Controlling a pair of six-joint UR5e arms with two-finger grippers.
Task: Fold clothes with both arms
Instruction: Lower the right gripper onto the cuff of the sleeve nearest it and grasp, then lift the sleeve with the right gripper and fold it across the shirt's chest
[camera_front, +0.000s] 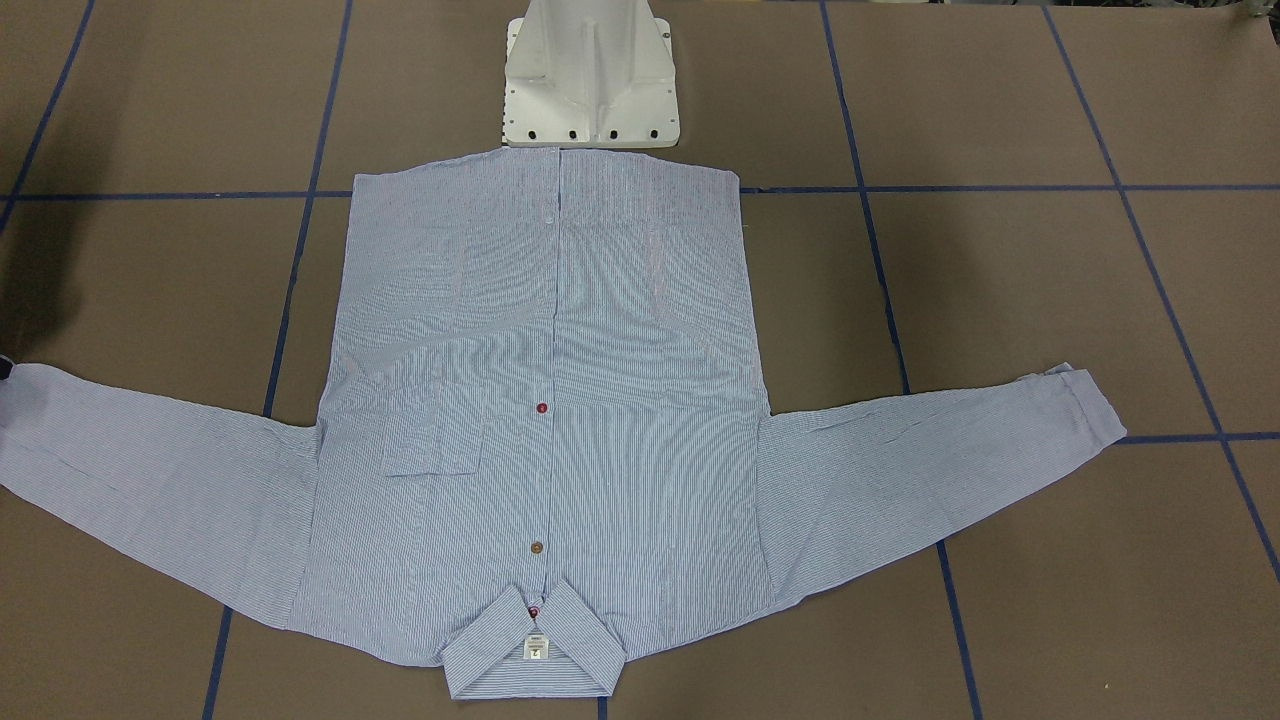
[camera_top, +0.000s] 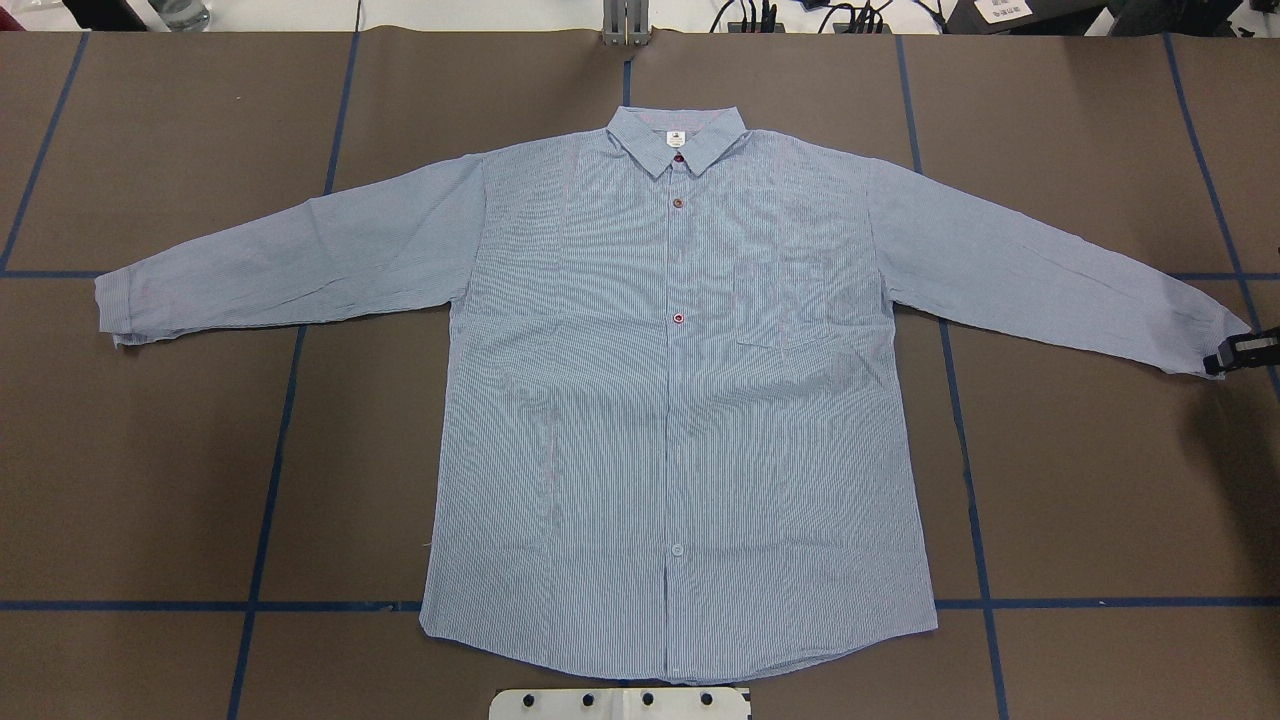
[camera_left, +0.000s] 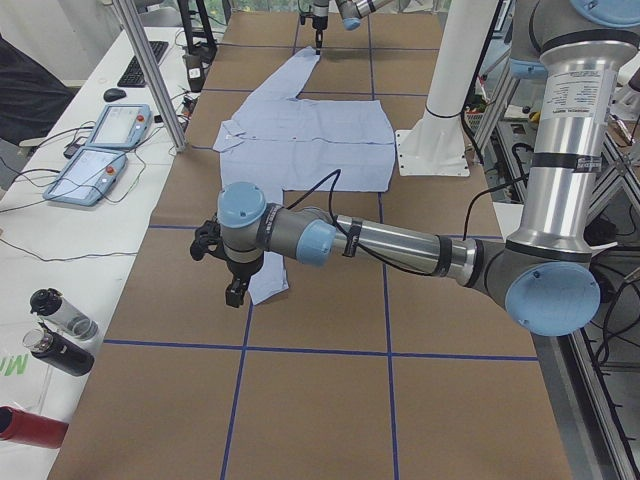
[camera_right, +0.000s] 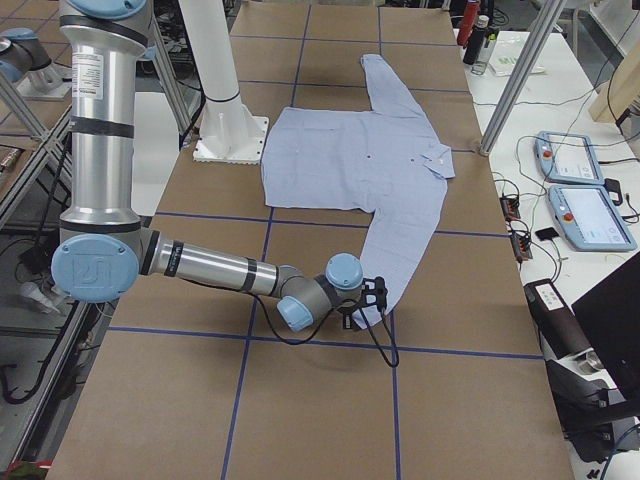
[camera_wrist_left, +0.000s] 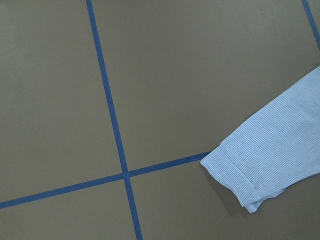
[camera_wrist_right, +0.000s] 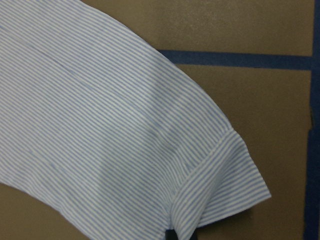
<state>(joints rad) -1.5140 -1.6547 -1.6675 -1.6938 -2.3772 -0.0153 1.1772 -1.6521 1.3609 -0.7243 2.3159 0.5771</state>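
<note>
- One shirt (camera_top: 680, 400) lies flat on your table (camera_top: 150, 480), sleeves spread, hem beside the white pedestal (camera_front: 590, 80).
- Right gripper (camera_top: 1222, 358) sits at one cuff and left gripper (camera_left: 235, 293) by the other; the right grips its cuff, the left is open and empty.
- Two teach pendants (camera_left: 100, 150) lie alongside.

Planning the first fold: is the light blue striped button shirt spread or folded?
Spread: the light blue striped button shirt lies flat, front up, sleeves outstretched.
</note>
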